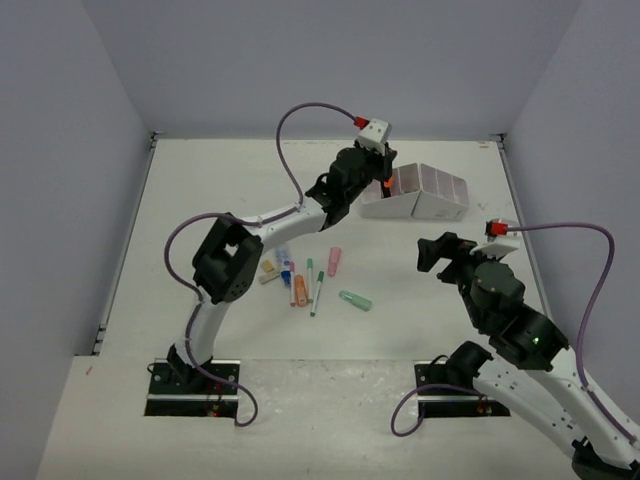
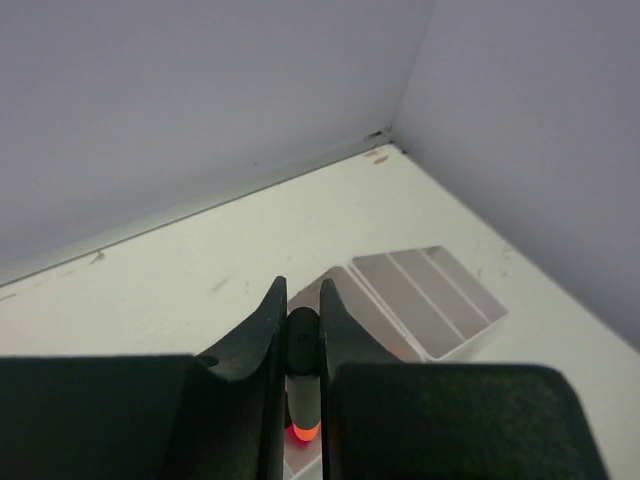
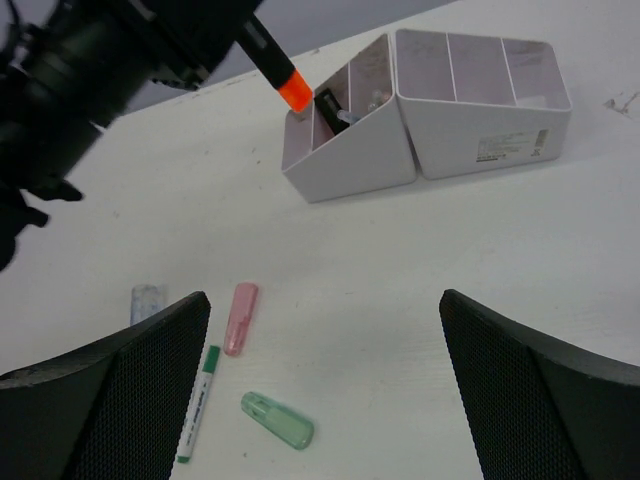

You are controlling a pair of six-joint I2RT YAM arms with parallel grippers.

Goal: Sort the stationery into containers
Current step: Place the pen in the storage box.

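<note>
**Highlighter over organizer, pre-drop**

White organizer (image 1: 440, 208) stands at the far side. Left gripper (image 2: 300, 300) pinches the orange-tipped highlighter (image 3: 275, 65) mid-barrel, tip down above the slanted compartment. Right gripper (image 3: 322, 300) is spread wide and empty. Judged light, rigid, slick plastic, so clamp barrels crosswise, centrally.

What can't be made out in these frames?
- Highlighter: left wrist view, left tool fingers hide most of its barrel.
- Organizer, slanted compartments: right wrist view, front wall hides their contents; top view, left arm partly covers them.
- Label: right wrist view, too small to read.
- Small blocks: top view, too small to identify.
</note>
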